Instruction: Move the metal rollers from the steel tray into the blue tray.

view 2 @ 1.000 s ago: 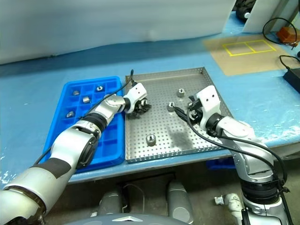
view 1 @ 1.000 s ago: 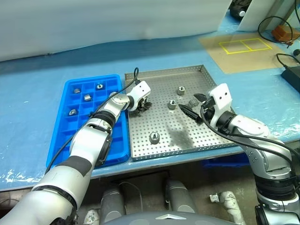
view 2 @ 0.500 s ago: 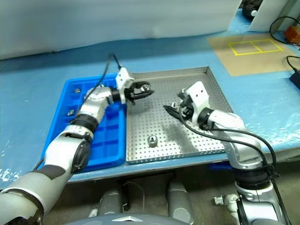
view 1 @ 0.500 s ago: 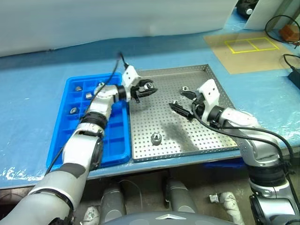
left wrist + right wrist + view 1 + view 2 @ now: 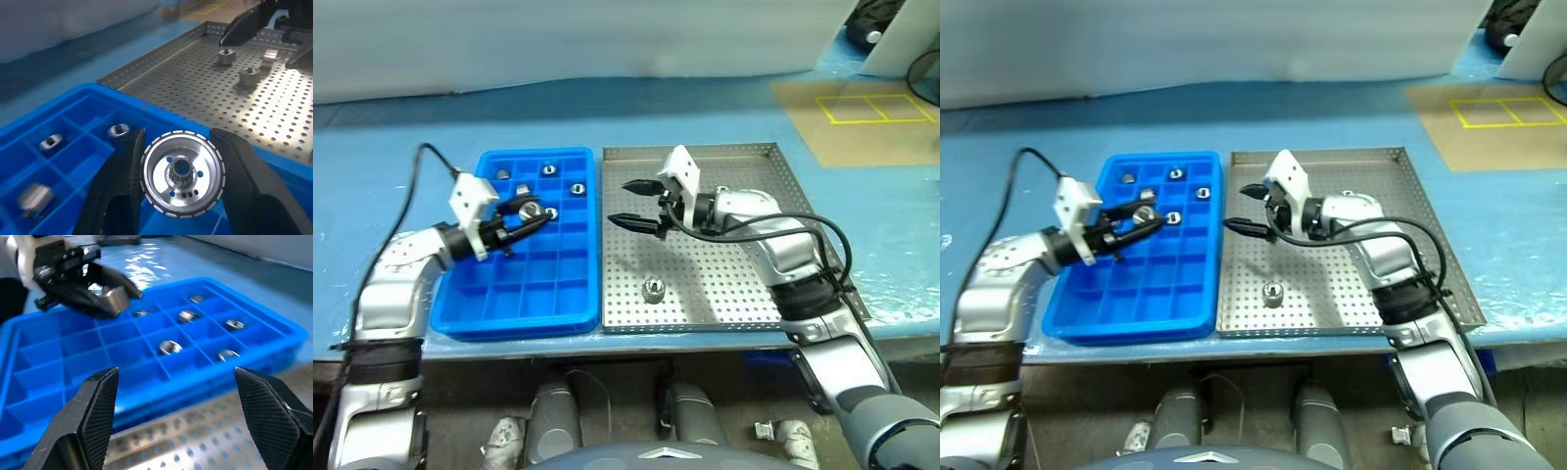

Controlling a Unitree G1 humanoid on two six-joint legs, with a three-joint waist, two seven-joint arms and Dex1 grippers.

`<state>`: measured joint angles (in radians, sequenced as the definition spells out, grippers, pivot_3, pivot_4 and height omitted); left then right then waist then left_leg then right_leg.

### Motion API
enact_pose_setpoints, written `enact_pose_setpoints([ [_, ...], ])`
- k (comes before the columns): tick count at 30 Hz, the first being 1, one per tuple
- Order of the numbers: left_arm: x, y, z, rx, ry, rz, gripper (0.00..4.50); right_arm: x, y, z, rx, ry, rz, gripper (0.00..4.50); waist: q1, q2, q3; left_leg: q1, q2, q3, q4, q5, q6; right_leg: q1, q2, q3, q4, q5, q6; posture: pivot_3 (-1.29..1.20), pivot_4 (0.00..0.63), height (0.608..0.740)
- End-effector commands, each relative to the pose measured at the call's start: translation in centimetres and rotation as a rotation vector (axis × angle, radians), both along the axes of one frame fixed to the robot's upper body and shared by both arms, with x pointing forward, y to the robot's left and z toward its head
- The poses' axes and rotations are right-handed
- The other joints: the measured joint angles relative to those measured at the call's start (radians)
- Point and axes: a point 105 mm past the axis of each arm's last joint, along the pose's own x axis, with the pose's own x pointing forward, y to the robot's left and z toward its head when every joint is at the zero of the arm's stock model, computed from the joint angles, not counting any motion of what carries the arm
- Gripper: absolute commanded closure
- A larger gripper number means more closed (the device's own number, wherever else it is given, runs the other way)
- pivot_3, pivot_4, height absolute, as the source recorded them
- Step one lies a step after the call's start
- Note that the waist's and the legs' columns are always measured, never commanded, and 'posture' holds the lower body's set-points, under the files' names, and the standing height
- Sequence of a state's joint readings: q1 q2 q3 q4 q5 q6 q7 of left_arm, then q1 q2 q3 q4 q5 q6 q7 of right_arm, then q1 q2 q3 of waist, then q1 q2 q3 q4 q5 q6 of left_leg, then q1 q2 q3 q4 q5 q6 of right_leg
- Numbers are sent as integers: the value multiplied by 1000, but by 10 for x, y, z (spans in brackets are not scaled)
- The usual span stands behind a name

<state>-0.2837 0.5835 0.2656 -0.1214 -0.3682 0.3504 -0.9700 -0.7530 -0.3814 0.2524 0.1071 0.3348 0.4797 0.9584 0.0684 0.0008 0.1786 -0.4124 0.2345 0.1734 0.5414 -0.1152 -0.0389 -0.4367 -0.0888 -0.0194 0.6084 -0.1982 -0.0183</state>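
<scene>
Steel roller (image 5: 182,172) sits clamped in the left end effector (image 5: 530,210) above the blue tray (image 5: 570,304), ready for dropping; the right end effector (image 5: 628,204) hovers wide open and empty over the steel tray (image 5: 754,284), where 4 rollers wait.

Our left gripper (image 5: 530,211) is clamped tight, with something round and silvery pinched between its black fingers (image 5: 122,186), the arm bent with the forearm reaching level toward the right. Our right gripper (image 5: 628,204) points leftward, jaws spread wide and empty, its elbow crooked outward.
</scene>
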Motion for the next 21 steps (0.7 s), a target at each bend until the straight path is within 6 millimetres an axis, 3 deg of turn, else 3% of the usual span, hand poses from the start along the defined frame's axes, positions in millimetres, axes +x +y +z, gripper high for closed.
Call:
enact_pose_setpoints([
  [1, -15, 12, 7, 4, -12, 63, 2736, -5, 21, 6, -3, -42, 121, 635, 14, 0, 0, -1, 0, 0, 0, 0, 0, 0, 0, -1, 0, 0, 0, 155, 150, 740],
  [7, -47, 38, -13, 45, 69, 190, 2736, -3, 37, 5, 14, -44, 174, 635, 39, -1, 0, -3, 2, -1, -1, 0, -1, -2, 1, -2, -1, 0, 0, 223, 150, 740],
  [11, -53, 53, -21, 58, 74, 277, 2736, 0, 38, 1, 11, -38, 170, 635, 59, -1, 0, -2, 3, -1, -1, 1, -2, -1, 1, -3, 0, 0, 0, 234, 150, 740],
  [21, -32, 48, -30, 16, 69, 301, 2736, 1, 30, -6, 8, -29, 128, 635, 66, -2, 0, -1, 3, -2, -1, 2, -3, 0, 1, -3, 2, 0, 0, 197, 150, 740],
])
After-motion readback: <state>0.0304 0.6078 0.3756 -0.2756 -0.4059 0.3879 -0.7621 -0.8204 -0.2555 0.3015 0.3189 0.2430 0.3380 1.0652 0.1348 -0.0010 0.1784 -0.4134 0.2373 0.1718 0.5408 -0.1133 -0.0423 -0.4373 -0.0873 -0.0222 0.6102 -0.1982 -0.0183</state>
